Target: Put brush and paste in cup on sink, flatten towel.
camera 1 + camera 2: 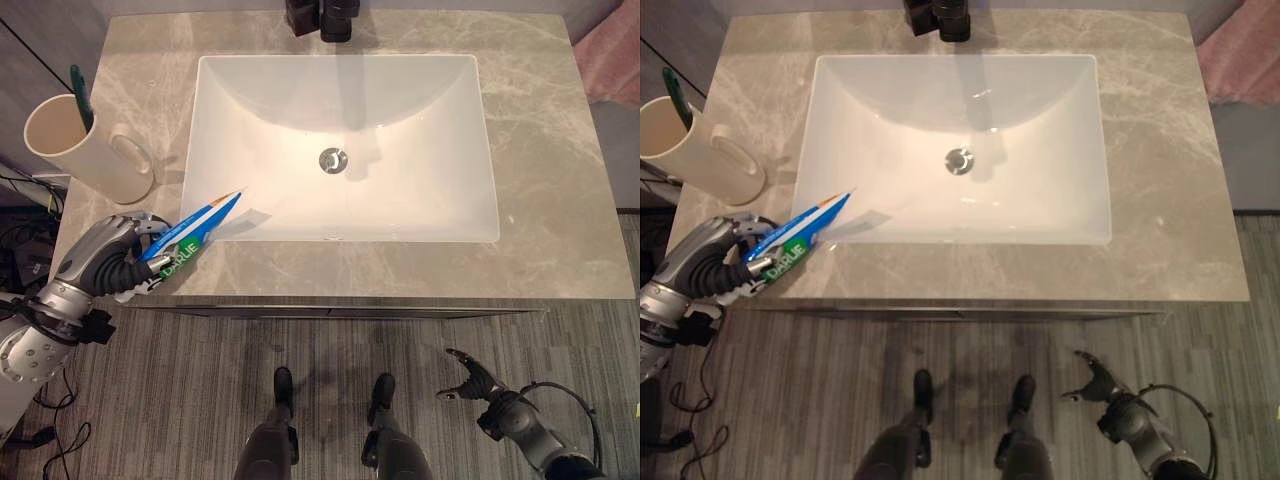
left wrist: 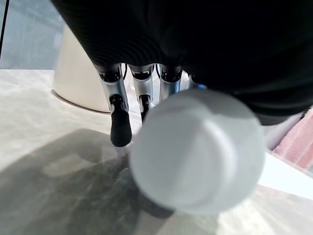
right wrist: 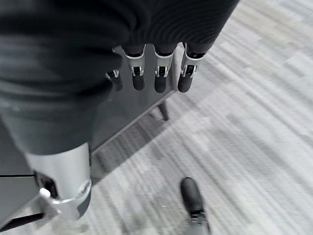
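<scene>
My left hand [image 1: 105, 255] is curled round the cap end of a blue, white and green toothpaste tube [image 1: 195, 225] at the counter's front left corner. The tube slants up and right, its flat end reaching over the basin's rim. Its white cap [image 2: 195, 152] shows past my fingers [image 2: 117, 117] in the left wrist view. A cream cup [image 1: 85, 150] with a handle stands behind that hand, with a green toothbrush [image 1: 80, 95] upright in it. My right hand [image 1: 475, 380] hangs open below the counter's front edge, over the floor, its fingers [image 3: 159, 73] straight.
A white rectangular basin [image 1: 420, 100] is set in the grey marble counter [image 1: 540, 170], with a black faucet [image 1: 325, 18] at the back. A pink cloth [image 1: 610, 50] shows beyond the counter's right edge. Wood-look floor lies in front.
</scene>
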You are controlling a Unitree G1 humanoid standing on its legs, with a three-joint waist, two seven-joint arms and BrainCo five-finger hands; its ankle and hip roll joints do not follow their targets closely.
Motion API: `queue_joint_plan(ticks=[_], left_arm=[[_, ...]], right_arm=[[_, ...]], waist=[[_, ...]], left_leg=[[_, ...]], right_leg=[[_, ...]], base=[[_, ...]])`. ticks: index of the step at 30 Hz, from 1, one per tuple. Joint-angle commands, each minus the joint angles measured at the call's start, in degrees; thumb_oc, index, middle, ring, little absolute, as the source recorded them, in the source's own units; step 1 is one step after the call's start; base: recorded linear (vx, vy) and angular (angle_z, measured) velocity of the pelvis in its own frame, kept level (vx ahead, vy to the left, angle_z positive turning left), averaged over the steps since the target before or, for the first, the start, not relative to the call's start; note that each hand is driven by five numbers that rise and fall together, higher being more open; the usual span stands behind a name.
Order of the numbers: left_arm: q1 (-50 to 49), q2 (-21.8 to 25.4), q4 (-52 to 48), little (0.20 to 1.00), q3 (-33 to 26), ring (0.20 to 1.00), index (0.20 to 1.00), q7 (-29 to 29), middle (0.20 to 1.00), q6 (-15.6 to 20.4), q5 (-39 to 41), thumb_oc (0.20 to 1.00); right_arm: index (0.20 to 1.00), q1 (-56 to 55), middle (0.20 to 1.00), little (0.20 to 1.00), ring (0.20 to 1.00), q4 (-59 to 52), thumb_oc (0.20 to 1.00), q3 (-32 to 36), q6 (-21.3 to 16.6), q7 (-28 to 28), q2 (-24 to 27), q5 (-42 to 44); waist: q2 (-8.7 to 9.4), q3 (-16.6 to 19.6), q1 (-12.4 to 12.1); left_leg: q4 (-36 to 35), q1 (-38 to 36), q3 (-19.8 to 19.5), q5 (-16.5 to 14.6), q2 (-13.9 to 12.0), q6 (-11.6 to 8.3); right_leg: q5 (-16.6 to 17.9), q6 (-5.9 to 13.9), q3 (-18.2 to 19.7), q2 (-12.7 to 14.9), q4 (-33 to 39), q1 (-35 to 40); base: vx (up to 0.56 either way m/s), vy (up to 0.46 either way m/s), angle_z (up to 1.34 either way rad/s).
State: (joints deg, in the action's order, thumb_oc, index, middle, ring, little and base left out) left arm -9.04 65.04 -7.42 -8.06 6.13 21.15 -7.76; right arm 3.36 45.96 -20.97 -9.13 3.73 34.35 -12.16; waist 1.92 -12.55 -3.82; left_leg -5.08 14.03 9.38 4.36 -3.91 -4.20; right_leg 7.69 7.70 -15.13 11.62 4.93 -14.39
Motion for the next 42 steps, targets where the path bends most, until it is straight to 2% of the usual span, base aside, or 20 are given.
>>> queue_joint_plan(ticks=[1,4,7,10,15,20,23,24,25,26,29,30,33,35,36,38,39,40,41,42], left_arm=[[-5.07,-0.38,1.4,0.2,8.48,0.2,0.2,-3.37,0.2,1.18,-5.06,0.2],[-5.1,-0.74,0.58,0.2,10.55,0.2,0.2,-4.71,0.2,1.34,-5.82,0.2],[-5.06,-1.49,0.42,0.2,10.87,0.2,0.2,-4.87,0.2,1.32,-5.89,0.2],[-4.84,-2.27,-0.57,0.2,10.0,0.2,0.2,-3.84,0.2,1.31,-7.78,0.2],[-3.14,-3.02,-2.35,0.2,7.26,0.2,0.2,0.66,0.2,0.67,-13.38,0.2],[0.74,-3.93,-1.31,0.2,4.1,0.2,0.2,8.46,0.2,-0.43,-19.33,0.2],[4.0,-3.8,0.03,0.2,2.9,0.2,0.2,12.81,0.2,-1.75,-22.42,0.2],[4.61,-3.51,0.1,0.2,2.37,0.2,0.2,13.65,0.2,-2.05,-23.36,0.2],[5.27,-3.05,0.7,0.2,1.14,0.2,0.2,15.08,0.2,-2.53,-24.8,0.2],[6.3,-1.91,0.69,0.2,-0.32,0.2,0.2,16.53,0.2,-2.79,-27.2,0.2],[7.61,-1.24,0.3,0.2,-1.31,0.2,0.2,18.33,0.2,-3.33,-29.34,0.2],[8.52,-0.25,-0.17,0.2,-3.43,0.2,0.2,19.69,0.2,-3.9,-31.46,0.2],[11.28,2.6,-0.92,0.2,-5.31,0.2,0.2,22.13,0.2,-5.12,-34.64,0.2],[13.97,4.09,-0.71,0.2,-5.18,0.2,0.2,23.75,0.2,-5.86,-35.85,0.2],[16.94,6.7,-0.96,0.2,-5.14,0.2,0.2,25.11,0.2,-6.93,-37.13,0.2],[20.28,8.64,-0.51,0.2,-4.41,0.2,0.2,26.57,0.2,-8.15,-37.65,0.2],[20.56,8.76,-0.33,0.2,-4.18,0.2,0.2,26.68,0.2,-8.18,-37.67,0.2],[22.72,9.82,0.13,0.2,-3.02,0.2,0.2,27.38,0.2,-8.93,-37.91,0.2],[25.73,10.94,0.89,0.2,-1.61,0.2,0.2,27.84,0.2,-10.35,-37.71,0.2],[26.16,11.04,1.07,0.2,-1.27,0.2,0.2,27.9,0.2,-10.38,-37.7,0.2]], right_arm=[[1.0,0.21,1.0,1.0,1.0,2.97,1.0,-0.22,-0.61,1.71,-0.29,-0.13],[1.0,-0.13,1.0,1.0,1.0,9.45,1.0,1.46,0.36,2.55,-2.26,1.11],[1.0,-0.32,1.0,1.0,1.0,12.97,1.0,2.38,0.76,3.08,-3.29,1.48],[1.0,-0.89,1.0,1.0,1.0,18.51,1.0,6.34,1.82,3.87,-5.43,4.98],[1.0,-1.2,1.0,1.0,1.0,22.69,1.0,15.37,2.15,5.68,-7.47,16.94],[1.0,-0.86,1.0,1.0,1.0,20.23,1.0,24.51,0.17,8.54,-6.5,29.64],[1.0,-0.34,1.0,1.0,1.0,15.66,1.0,28.93,-1.72,10.74,-5.74,35.22],[1.0,-0.64,1.0,1.0,1.0,12.62,1.0,29.29,-1.99,12.14,-5.08,34.2],[1.0,-1.39,1.0,1.0,1.0,6.96,1.0,28.66,-1.51,13.82,-3.32,28.74],[1.0,-2.81,1.0,1.0,1.0,-3.1,1.0,29.55,-2.34,15.28,-1.17,24.26],[1.0,-3.25,1.0,1.0,1.0,-11.28,1.0,32.42,-3.4,17.09,-1.27,25.33],[1.0,-3.67,1.0,1.0,1.0,-19.42,1.0,34.77,-4.51,18.5,-1.81,25.09],[1.0,-2.28,1.0,1.0,1.0,-30.78,1.0,35.52,-7.92,19.01,-3.77,27.78],[1.0,-0.01,1.0,1.0,1.0,-35.15,1.0,34.14,-10.51,18.64,-5.73,32.53],[1.0,2.09,1.0,1.0,1.0,-40.19,1.0,31.22,-12.43,16.73,-7.31,37.54],[1.0,4.52,1.0,1.0,1.0,-43.37,1.0,27.78,-13.32,14.53,-8.73,43.56],[1.0,4.58,1.0,1.0,1.0,-43.33,1.0,27.86,-13.34,14.36,-8.75,43.77],[1.0,6.29,1.0,1.0,1.0,-44.36,1.0,25.07,-13.63,13.35,-9.41,47.22],[1.0,9.11,1.0,1.0,1.0,-46.78,1.0,19.73,-13.36,9.53,-10.26,53.85],[1.0,9.24,1.0,1.0,1.0,-46.62,1.0,19.82,-13.42,9.31,-10.24,54.11]], waist=[[1.47,2.95,1.13],[1.41,3.7,1.01],[1.34,4.23,0.91],[1.13,5.44,0.97],[0.8,7.32,1.22],[0.36,9.6,2.43],[0.02,10.72,2.98],[-0.18,11.12,3.15],[-0.41,11.42,3.4],[-0.73,12.05,4.09],[-0.9,12.62,4.57],[-1.15,13.09,4.81],[-1.49,13.74,5.19],[-1.76,14.16,5.17],[-2.03,14.44,4.91],[-2.09,14.64,4.63],[-1.94,14.52,4.65],[-1.88,14.63,4.41],[-2.04,14.85,3.97],[-1.89,14.78,3.97]], left_leg=[[0.08,1.92,-3.7,1.78,-3.39,-3.51],[0.08,0.92,-3.48,1.41,-3.55,-3.5],[0.08,0.28,-3.37,1.17,-3.6,-3.51],[0.08,-0.98,-3.08,0.73,-3.71,-3.55],[0.08,-3.85,-2.51,-0.18,-4.15,-3.75],[0.08,-7.05,-1.73,-1.45,-4.56,-3.97],[0.08,-8.29,-1.27,-1.61,-4.53,-3.96],[0.08,-8.76,-1.1,-1.69,-4.62,-3.99],[0.08,-9.52,-0.78,-1.87,-4.8,-4.09],[0.08,-10.58,-0.49,-2.37,-5.01,-4.16],[0.08,-11.21,-0.24,-2.26,-4.9,-4.0],[0.08,-11.89,-0.02,-2.45,-4.99,-4.0],[0.08,-12.74,0.3,-2.75,-4.94,-3.91],[0.08,-13.0,0.39,-2.7,-4.73,-3.83],[0.08,-13.77,0.62,-3.19,-4.74,-3.96],[0.08,-14.02,0.83,-3.12,-4.61,-3.97],[0.08,-13.87,0.82,-2.79,-4.51,-3.89],[0.08,-13.96,0.85,-2.69,-4.4,-3.87],[0.08,-14.54,1.03,-3.06,-4.42,-3.94],[0.08,-14.33,1.02,-2.73,-4.29,-3.85]], right_leg=[[8.55,7.3,1.06,7.53,0.07,-1.1],[8.04,7.3,1.06,7.56,0.07,-0.32],[7.68,7.3,1.13,7.5,0.07,0.22],[7.16,7.3,1.14,7.44,0.07,1.37],[6.02,7.3,1.23,7.26,0.07,3.8],[4.62,7.3,1.4,7.07,0.07,6.44],[4.42,7.3,1.58,7.12,0.07,7.49],[4.26,7.3,1.68,7.16,0.07,7.9],[4.03,7.3,1.73,7.06,0.07,8.52],[3.53,7.3,1.96,6.89,0.07,9.35],[3.61,7.3,2.04,7.07,0.07,9.95],[3.45,7.3,2.05,7.1,0.07,10.56],[3.32,7.3,2.2,7.24,0.07,11.18],[3.34,7.3,2.3,7.44,0.07,11.42],[2.94,7.3,2.26,7.37,0.07,12.07],[2.99,7.3,2.3,7.52,0.07,12.33],[3.3,7.3,2.36,7.62,0.07,12.18],[3.41,7.3,2.38,7.69,0.07,12.22],[3.07,7.26,2.34,7.6,0.07,12.71],[3.38,7.26,2.39,7.72,0.07,12.51]], base=[[0.0,0.0,0.0],[0.02,-0.006,-0.01],[0.01,-0.006,0.0],[0.05,-0.016,-0.04],[0.06,-0.022,-0.03],[0.03,-0.018,-0.02],[0.01,-0.016,-0.03],[0.01,-0.027,-0.03],[0.06,-0.029,-0.05],[0.04,-0.026,-0.13],[0.03,-0.016,-0.17],[0.02,-0.02,-0.04],[0.0,0.0,0.0],[0.01,0.002,-0.02],[-0.02,0.006,-0.06],[0.0,0.002,-0.04],[0.0,0.0,0.0],[0.0,0.0,0.0],[0.0,0.0,0.0],[0.0,0.0,0.0]])
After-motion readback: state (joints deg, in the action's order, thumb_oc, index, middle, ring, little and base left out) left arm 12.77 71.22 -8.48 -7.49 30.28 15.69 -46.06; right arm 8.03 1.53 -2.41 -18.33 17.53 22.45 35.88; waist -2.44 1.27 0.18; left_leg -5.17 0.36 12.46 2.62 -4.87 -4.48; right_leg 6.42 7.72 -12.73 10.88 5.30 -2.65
